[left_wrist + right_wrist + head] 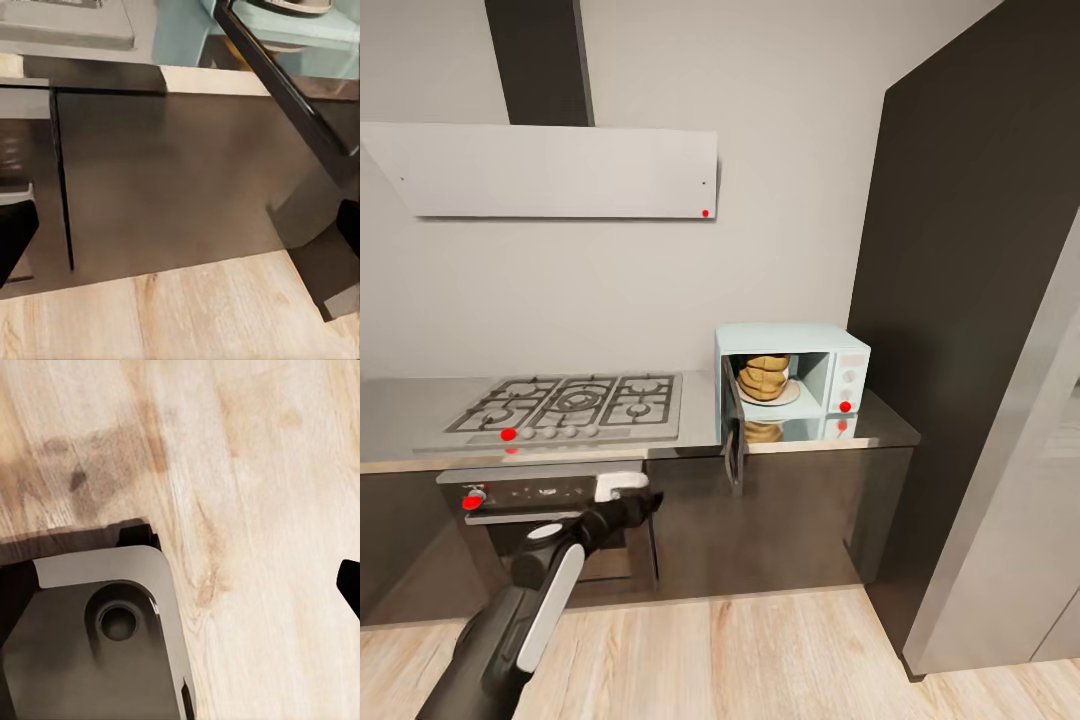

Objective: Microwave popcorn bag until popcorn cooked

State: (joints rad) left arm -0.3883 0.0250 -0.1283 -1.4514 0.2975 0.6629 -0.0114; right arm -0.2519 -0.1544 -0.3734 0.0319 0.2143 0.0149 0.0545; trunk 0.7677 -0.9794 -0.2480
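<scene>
Popcorn bag [764, 377] upright inside the microwave [838, 350], on its plate [784, 396], door [733, 440] swung open. Microwave standing on the grey surface [400, 420], right of the hob [575, 403]. Left pincer [180, 225] wide open, empty, below the microwave before dark cabinet fronts [172, 172]. Right pincer: cannot tell.

**Robot body: visible hardware**

Left arm [530, 600]: matte black casing with a long white inlay panel along the forearm, rounded white cap at the joint. Wrist section black, ending in a white block at the left claw [622, 487]. In the left wrist view, claw fingertips [13, 229] are plain black, blunt, no markings. Right wrist view: grey metallic base plate [90, 637] with rounded corner, one round recessed hole, black edging underneath; a black right claw fingertip [349, 585] at the frame edge. No cables or labels visible.
</scene>
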